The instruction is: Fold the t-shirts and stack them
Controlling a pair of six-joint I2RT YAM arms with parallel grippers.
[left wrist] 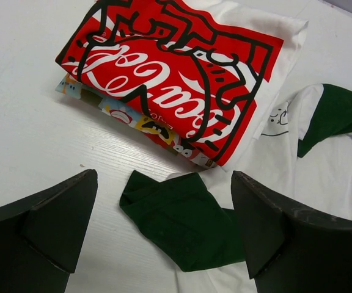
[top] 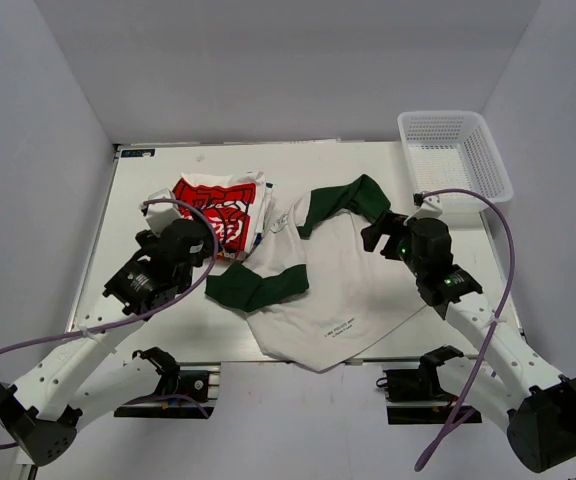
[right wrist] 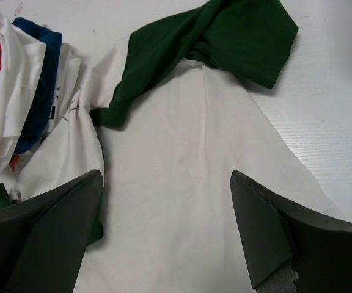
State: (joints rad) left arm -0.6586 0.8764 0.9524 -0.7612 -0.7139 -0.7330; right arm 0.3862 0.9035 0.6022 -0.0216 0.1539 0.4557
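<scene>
A white t-shirt with dark green sleeves lies spread out, back side up, in the middle of the table. Its left sleeve is bunched near a stack of folded t-shirts, whose top one is white with a red print. My left gripper hovers open well above that sleeve, with nothing between its fingers. Open too, my right gripper hangs above the shirt's white body, close to the crumpled right sleeve. The stack's edge shows at the left of the right wrist view.
A white plastic mesh basket stands at the table's back right corner. Grey walls enclose the white table on three sides. Purple cables loop off both arms near the front edge.
</scene>
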